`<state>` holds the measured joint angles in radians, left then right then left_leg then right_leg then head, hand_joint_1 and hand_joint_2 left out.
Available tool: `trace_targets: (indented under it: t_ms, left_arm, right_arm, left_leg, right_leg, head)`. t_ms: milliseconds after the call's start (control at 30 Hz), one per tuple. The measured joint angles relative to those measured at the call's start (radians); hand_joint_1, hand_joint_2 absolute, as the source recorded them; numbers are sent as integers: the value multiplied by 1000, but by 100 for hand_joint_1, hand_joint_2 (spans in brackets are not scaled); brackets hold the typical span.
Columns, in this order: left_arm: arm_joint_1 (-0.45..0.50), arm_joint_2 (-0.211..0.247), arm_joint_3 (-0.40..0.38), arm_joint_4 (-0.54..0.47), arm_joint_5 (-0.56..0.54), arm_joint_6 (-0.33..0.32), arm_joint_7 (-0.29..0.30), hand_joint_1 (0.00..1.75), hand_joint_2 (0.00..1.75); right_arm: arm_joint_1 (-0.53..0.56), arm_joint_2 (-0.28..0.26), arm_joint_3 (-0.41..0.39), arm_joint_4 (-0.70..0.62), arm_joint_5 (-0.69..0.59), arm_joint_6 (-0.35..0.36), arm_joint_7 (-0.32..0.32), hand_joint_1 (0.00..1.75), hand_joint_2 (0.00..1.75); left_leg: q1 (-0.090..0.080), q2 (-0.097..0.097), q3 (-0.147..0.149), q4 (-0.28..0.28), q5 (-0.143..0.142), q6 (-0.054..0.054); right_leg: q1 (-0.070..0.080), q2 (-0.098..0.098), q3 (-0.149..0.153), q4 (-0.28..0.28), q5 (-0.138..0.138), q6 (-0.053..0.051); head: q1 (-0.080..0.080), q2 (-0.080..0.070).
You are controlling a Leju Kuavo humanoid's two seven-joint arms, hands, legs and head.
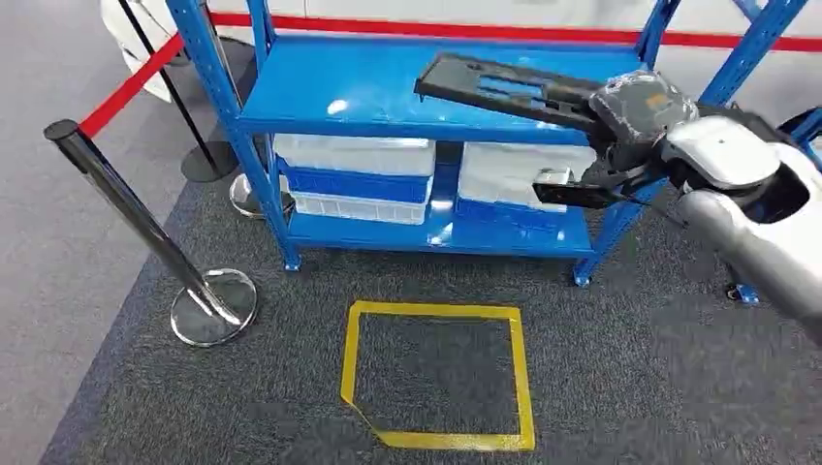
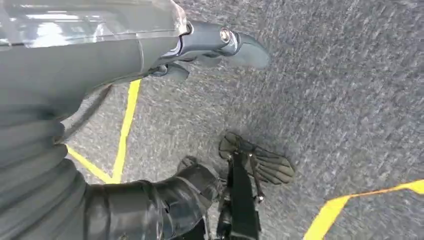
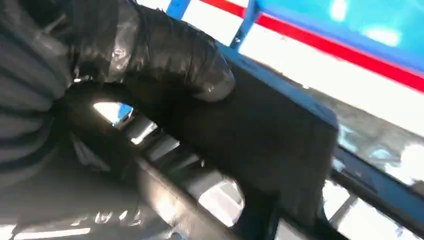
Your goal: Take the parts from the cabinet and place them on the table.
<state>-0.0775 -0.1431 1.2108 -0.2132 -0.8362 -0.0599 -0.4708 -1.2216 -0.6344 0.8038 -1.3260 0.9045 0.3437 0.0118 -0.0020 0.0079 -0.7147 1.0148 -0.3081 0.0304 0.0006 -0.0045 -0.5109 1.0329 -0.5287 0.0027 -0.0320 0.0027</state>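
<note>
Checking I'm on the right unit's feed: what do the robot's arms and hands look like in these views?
The right arm is glossy silver-grey with a white shell section near the wrist and a dark recess. The right hand is dark grey to black, with an orange patch on its back; up close its thumb looks shiny black. The left hand has a grey ribbed cover, a clear glossy panel and a dark grey fingertip with a silver screw.

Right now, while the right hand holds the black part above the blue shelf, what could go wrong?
1. The right hand grips the long black part near its middle, with both ends free, so the part may tilt or slip.
2. One free end hangs just above the top shelf of the blue cabinet, near its uprights; turning away could knock it against the frame.
3. The stanchion with its red rope stands close by the cabinet.
</note>
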Motion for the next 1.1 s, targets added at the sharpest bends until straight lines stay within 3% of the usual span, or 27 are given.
trace_targets:
  t_ms: [33, 67, 100, 133, 167, 200, 233, 267, 300, 333, 367, 400, 433, 533, 567, 600, 633, 700, 733, 767, 800, 867, 900, 933, 1033, 1067, 1100]
  left_arm:
    - [1, 0, 0, 0, 0, 0, 0, 0, 175]
    - [2, 1, 0, 0, 0, 0, 1, 0, 175]
    - [2, 2, 1, 0, 0, 0, 2, 0, 175]
    - [1, 2, 1, 0, 0, 0, 2, 0, 175]
    - [3, 1, 1, 0, 0, 0, 4, 0, 175]
    - [3, 1, 1, 0, 0, 0, 5, 0, 175]
    - [2, 1, 1, 0, 0, 0, 5, 0, 175]
    - [1, 1, 1, 0, 0, 0, 5, 0, 175]
    - [1, 2, 1, 0, 0, 0, 5, 0, 175]
    - [1, 2, 2, 0, 0, 0, 5, 0, 175]
    - [1, 3, 2, 0, 0, 0, 5, 0, 175]
    - [-1, 3, 2, 0, 0, 0, 5, 0, 175]
    - [-3, 3, 2, 0, 0, 0, 5, 0, 175]
    - [-3, 3, 2, 0, -1, -1, 5, 0, 175]
    - [-2, 3, 2, 0, -1, -1, 5, 0, 175]
    - [-3, 3, 2, 0, -2, -1, 5, 0, 175]
    - [-3, 3, 2, 0, -2, -1, 5, 0, 175]
    - [0, 3, 2, 0, -3, -1, 5, 0, 175]
    - [0, 4, 3, 0, -4, -1, 5, 0, 175]
    - [0, 4, 3, -1, -5, 0, 6, 0, 175]
    - [0, 5, 3, -1, -7, 0, 6, 0, 175]
    - [-1, 5, 3, -1, -11, 0, 7, 0, 175]
    - [-1, 4, 4, -1, -12, 0, 8, 0, 175]
    - [-1, 4, 4, 0, -16, 0, 9, 0, 175]
    - [-1, 4, 4, -1, -30, -1, 13, 0, 175]
    - [-1, 4, 4, -1, -36, -1, 15, 0, 175]
    - [-5, 4, 4, -1, -42, -1, 15, 0, 175]
  right_arm:
    - [1, 0, 0, 0, 0, 0, 0, 175, 175]
    - [2, 4, 0, 0, 0, 4, 0, 175, 175]
    - [2, 5, 0, 1, 0, 6, -1, 175, 175]
    - [2, 5, 0, 1, 0, 6, -2, 175, 175]
    - [2, 6, 0, 1, -1, 6, -3, 175, 175]
    - [2, 8, 0, 1, -1, 6, -3, 175, 175]
    - [2, 8, 0, 1, -1, 6, -3, 175, 175]
    - [2, 8, 0, 1, -1, 6, -3, 175, 175]
    - [2, 8, 0, 2, -1, 6, -3, 175, 175]
    - [2, 8, 0, 1, -1, 6, -3, 175, 175]
    - [2, 8, 0, 1, -1, 5, -3, 175, 175]
    - [1, 8, 0, 1, -1, 5, -3, 175, 175]
    - [-1, 7, -2, 1, -1, 5, -2, 175, 175]
    - [-4, 9, -3, 1, 0, 6, 1, 175, 175]
    - [0, 9, -3, 2, 0, 7, 1, 175, 175]
    - [1, 9, -3, 2, 0, 8, 2, 175, 175]
    - [1, 9, -3, 2, 0, 8, 3, 175, 175]
    - [5, 9, -3, 2, 2, 8, 7, 175, 175]
    - [9, 9, -3, 2, 3, 8, 9, 175, 175]
    - [12, 9, -3, 3, 4, 8, 10, 175, 175]
    - [14, 9, -3, 3, 6, 8, 11, 175, 175]
    - [13, 9, -3, 3, 17, 10, 12, 175, 175]
    - [10, 10, -3, 4, 22, 11, 14, 175, 175]
    - [7, 14, -3, 5, 34, 17, 15, 175, 175]
    - [-7, 34, 4, 22, 78, 36, 20, 175, 175]
    - [-20, 61, 12, 40, 97, 48, 26, 175, 175]
    - [-34, 85, 18, 59, 109, 53, 30, 175, 175]
  left_leg:
    - [-2, -1, -1, -8, 14, -6]
    - [-3, -5, -8, -11, 17, -12]
    - [0, -9, -22, 14, -36, -18]
    - [3, -9, -41, 75, -116, -23]
    - [7, -9, -54, 147, -179, -29]
    - [11, -9, -66, 225, -224, -34]
    - [13, -9, -71, 289, -234, -38]
    - [15, -8, -62, 317, -215, -41]
    - [17, -8, -33, 306, -180, -43]
    - [19, -8, 16, 258, -150, -43]
    - [20, -9, 79, 185, -144, -41]
    - [21, -10, 162, 91, -174, -35]
    - [14, -11, 214, -2, -206, -31]
    - [3, -15, 195, -12, -178, -19]
    - [14, -11, 190, -37, -158, -6]
    - [13, -7, 184, -41, -143, 1]
    - [13, -5, 174, -42, -133, 14]
    - [9, -2, 152, -38, -118, 19]
    - [8, -2, 138, -38, -108, 19]
    - [8, -2, 122, -33, -101, 18]
    - [8, -2, 108, -26, -95, 17]
    - [9, -2, 85, -10, -89, 12]
    - [9, -2, 76, 2, -87, 9]
    - [5, -2, 61, 8, -84, 4]
    - [7, -2, 54, 7, -64, -16]
    - [0, -3, 48, 6, -56, -26]
    - [7, -5, 40, 22, -85, -30]
  right_leg:
    - [-1, 0, -8, -5, 15, -9]
    - [-16, -4, -15, -19, 34, -19]
    - [-14, -7, -25, -21, 49, -26]
    - [-14, -8, -43, -21, 66, -34]
    - [-14, -7, -60, -20, 80, -35]
    - [-13, -7, -77, -20, 94, -35]
    - [-13, -7, -96, -17, 107, -32]
    - [-14, -7, -113, -14, 119, -30]
    - [-14, -7, -133, -10, 131, -26]
    - [-15, -7, -151, -7, 142, -23]
    - [-15, -6, -163, -5, 152, -19]
    - [-15, -7, -170, -3, 161, -14]
    - [-13, -8, -179, -3, 168, -6]
    - [-23, -13, -182, -30, 212, 12]
    - [-17, -10, -189, -36, 217, 18]
    - [-21, -5, -201, -23, 183, 20]
    - [-23, -1, -216, 30, 124, 23]
    - [-23, 2, -256, 190, 19, 29]
    - [-23, 2, -270, 256, -6, 32]
    - [-24, 2, -265, 285, -2, 34]
    - [-25, 2, -238, 268, 25, 35]
    - [-26, 2, -130, 134, 77, 33]
    - [-26, 2, -75, 54, 72, 29]
    - [-17, 4, -48, 18, 46, 23]
    - [-10, 5, -62, 12, 52, 10]
    - [-15, 2, -69, 3, 66, -5]
    - [-21, -1, -77, 0, 79, -16]
  head:
    - [1, 0]
    - [0, 0]
    - [0, 0]
    - [-4, 0]
    - [-3, 0]
    - [-3, 0]
    - [-3, 0]
    - [-3, 0]
    - [-3, 0]
    - [-3, 0]
    - [-3, 0]
    - [-3, 0]
    - [-3, 0]
    - [-2, 0]
    - [-2, 0]
    - [-1, 0]
    - [-1, 0]
    - [0, 0]
    - [-1, 0]
    - [-1, 0]
    - [-1, 0]
    - [-1, 0]
    - [-1, 0]
    - [-1, 0]
    - [-1, 0]
    - [-1, 0]
    - [-2, 0]
